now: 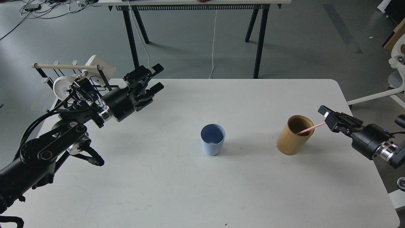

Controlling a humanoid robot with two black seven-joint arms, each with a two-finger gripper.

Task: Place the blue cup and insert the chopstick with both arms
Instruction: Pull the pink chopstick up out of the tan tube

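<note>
The white table (158,190) carries the blue cup (212,139), upright near the middle, so the placing step looks done. I judge the chopstick step is now in hand. The left gripper (156,80) hangs well apart from the cup, over the far left of the table; its jaws are spread and hold nothing. The tan wooden cylinder (292,139) stands to the right of the cup, and the pink chopstick (308,129) leans out of it. The right gripper (326,117) is at the stick's upper end; if it already pinches, I cannot tell. Next it must lift the stick clear and carry it over to the cup.
</note>
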